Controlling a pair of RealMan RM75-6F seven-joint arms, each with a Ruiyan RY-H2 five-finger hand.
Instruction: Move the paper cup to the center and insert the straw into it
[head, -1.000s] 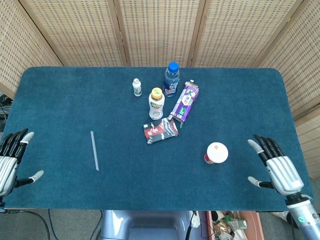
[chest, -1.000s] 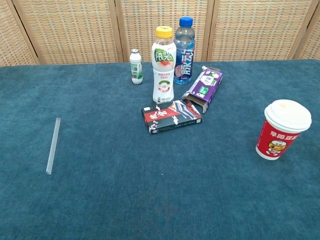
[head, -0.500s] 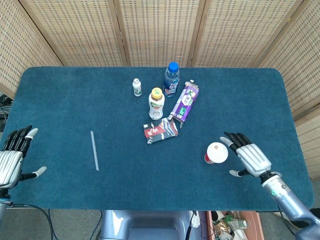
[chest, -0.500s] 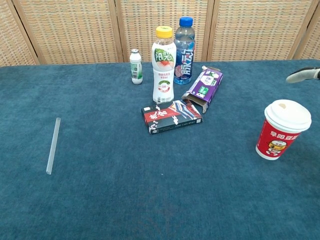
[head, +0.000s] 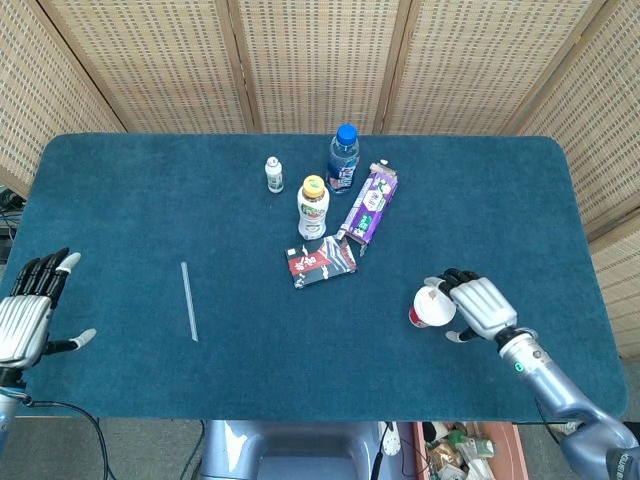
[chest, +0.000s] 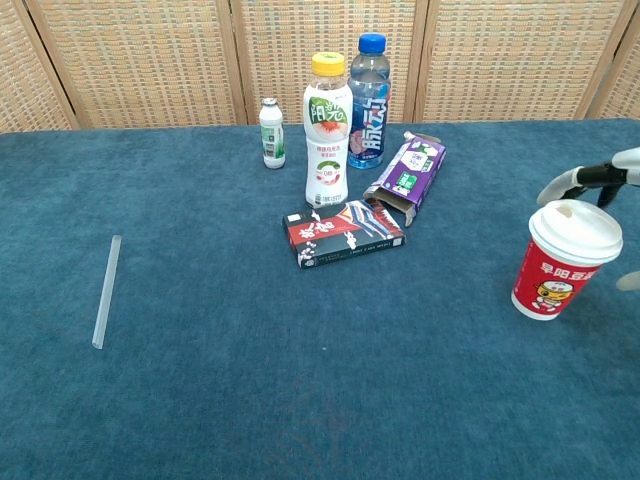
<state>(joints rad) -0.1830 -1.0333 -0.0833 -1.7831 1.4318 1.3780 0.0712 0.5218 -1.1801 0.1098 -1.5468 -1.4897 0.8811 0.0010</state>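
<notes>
Right hand sits just beside the paper cup, fingers spread and curving around its far side, thumb out on the near side, nothing actually gripped; from the chest view the fingertips hang just behind the cup's white lid, and whether they touch it can't be told. The cup stands upright on the right part of the blue table, red wall with a printed figure, lid on, its long axis straight up.

Over on the other edge, the left hand hovers at the table's near left corner, fingers extended and apart, thumb out to the side, holding nothing. The chest view doesn't show it.

The straw lies flat on the cloth, left of center, well apart from both hands and from the cup. Its long axis runs nearly front to back, with the far end leaning slightly left.

In the middle of the table: a black and red box lying flat, a purple carton on its side with its open end toward the box, a yellow-capped bottle upright, a blue-capped bottle behind it, and a small white bottle to their left.
</notes>
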